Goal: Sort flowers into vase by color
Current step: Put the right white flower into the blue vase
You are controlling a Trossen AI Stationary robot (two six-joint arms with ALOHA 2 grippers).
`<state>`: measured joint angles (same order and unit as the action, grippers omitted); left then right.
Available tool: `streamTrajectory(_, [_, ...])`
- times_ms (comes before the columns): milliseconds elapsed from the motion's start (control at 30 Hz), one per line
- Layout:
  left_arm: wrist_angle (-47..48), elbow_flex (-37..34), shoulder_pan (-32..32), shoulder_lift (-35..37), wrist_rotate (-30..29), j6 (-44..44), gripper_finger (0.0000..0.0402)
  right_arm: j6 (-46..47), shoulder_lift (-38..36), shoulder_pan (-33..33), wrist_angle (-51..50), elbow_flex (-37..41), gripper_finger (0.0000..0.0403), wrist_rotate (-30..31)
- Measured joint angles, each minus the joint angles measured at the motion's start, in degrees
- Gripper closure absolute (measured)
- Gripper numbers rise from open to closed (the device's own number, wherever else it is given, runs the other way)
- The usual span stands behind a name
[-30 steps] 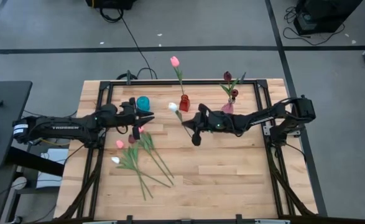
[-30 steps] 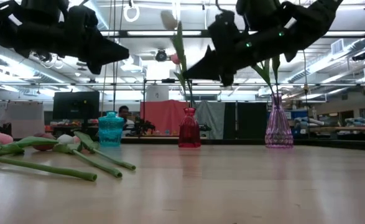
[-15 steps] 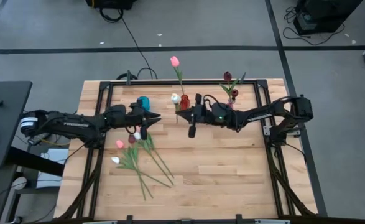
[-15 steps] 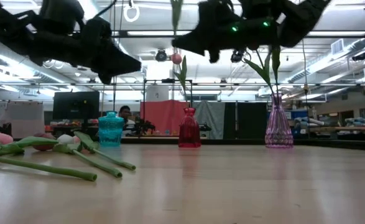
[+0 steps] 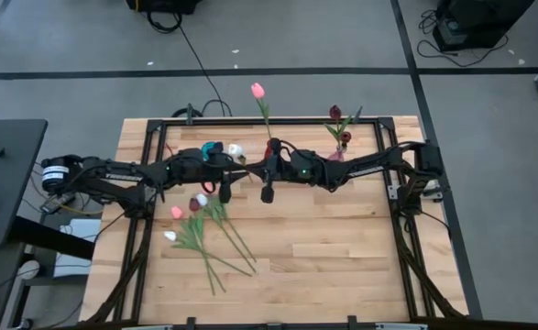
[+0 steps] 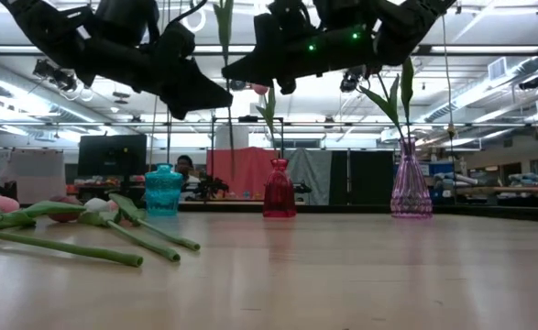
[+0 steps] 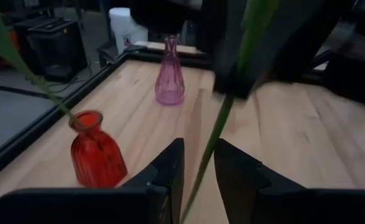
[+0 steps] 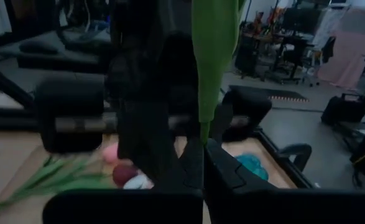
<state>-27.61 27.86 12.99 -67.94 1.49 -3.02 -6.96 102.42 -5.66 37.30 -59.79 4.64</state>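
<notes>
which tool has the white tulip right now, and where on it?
The right tool is shut on the white tulip, gripping its green stem. The left tool has its fingers either side of the same stem, not closed on it.

We're in a robotics lab or workshop, plainly. The butcher-block wooden table [image 5: 342,247] sits in a black metal frame [image 5: 250,120] on grey floor marked with dark tape lines [image 5: 250,71], a cable [image 5: 195,64] trailing toward the table's far edge. Across the table: long ceiling strip lights [image 6: 488,48], a dark monitor [image 6: 111,154], a red curtain [image 6: 236,171], cluttered benches [image 6: 516,191], and a person [image 6: 184,166] seated.
</notes>
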Motion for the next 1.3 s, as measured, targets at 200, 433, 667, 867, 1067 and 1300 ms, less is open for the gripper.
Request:
streamTrajectory(200, [-0.91,0.15,0.09,0.02,-0.33,1.27,0.032,0.86,0.95,0.03,0.42,0.0,0.0396,0.2])
streamTrajectory(433, [-0.83,0.17,0.1,0.02,1.01,2.4,0.039,1.63,1.06,0.01,0.45,0.0,0.0392,0.53])
streamTrajectory(667, [-1.19,0.17,0.11,0.02,1.17,1.38,0.0396,4.41,0.67,0.05,-1.61,0.0,0.0342,0.22])
streamTrajectory(867, [1.02,0.18,1.02,3.04,-1.32,3.43,0.0397,4.46,-3.68,0.1,-10.41,0.0,0.0297,-0.02])
streamTrajectory(1067, [10.13,0.19,3.87,12.77,-4.28,5.88,0.0397,4.48,-9.57,0.1,-25.09,0.08,0.0281,0.0])
streamTrajectory(1300, [17.01,0.04,6.63,21.17,-9.73,7.32,0.0396,5.49,-12.1,-0.5,-18.94,7.75,0.0281,0.0])
